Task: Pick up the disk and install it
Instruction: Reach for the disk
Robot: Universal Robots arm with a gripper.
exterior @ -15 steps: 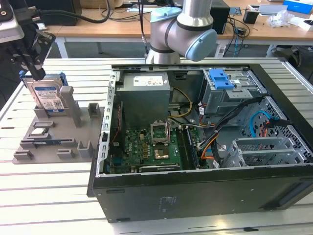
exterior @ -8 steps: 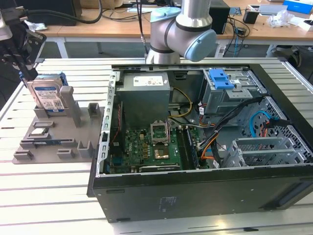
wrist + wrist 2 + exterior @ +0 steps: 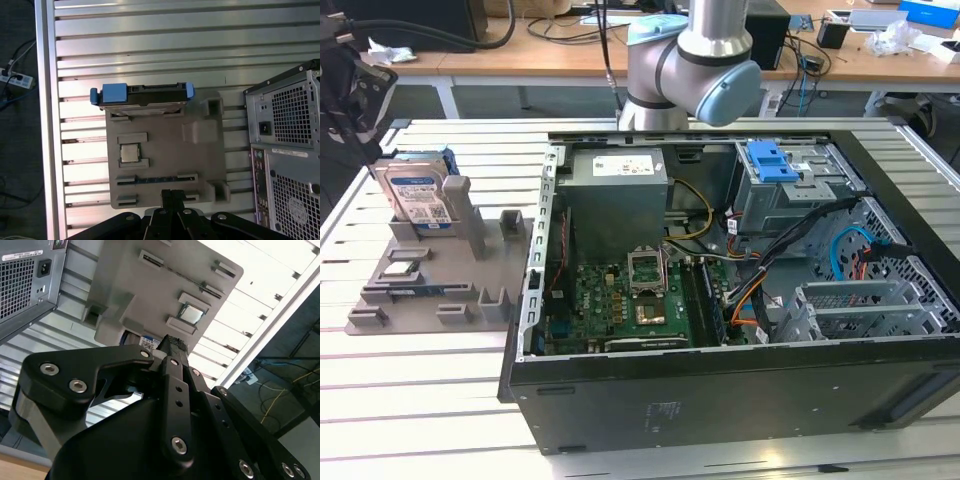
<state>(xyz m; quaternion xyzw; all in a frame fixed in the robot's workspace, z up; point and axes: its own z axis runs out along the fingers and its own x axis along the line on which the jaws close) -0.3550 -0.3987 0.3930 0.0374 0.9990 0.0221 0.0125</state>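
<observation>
Disk parked in its holder, gripper overhead.
The disk stands on edge in a slot of the grey holder, beside the open case, probably so its edge is easy to grasp. The gripper hovers clenched, holding nothing.

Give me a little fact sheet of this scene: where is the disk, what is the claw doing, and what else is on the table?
disk: standing on edge in a slot of the grey holder, outside the computer, not yet installed
gripper: shut, holding nothing, above the holder, apart from the disk
also on the holder: a small square chip
computer: lying open, insides showing, beside the holder
table: slatted metal, bearing the holder and the computer
</observation>
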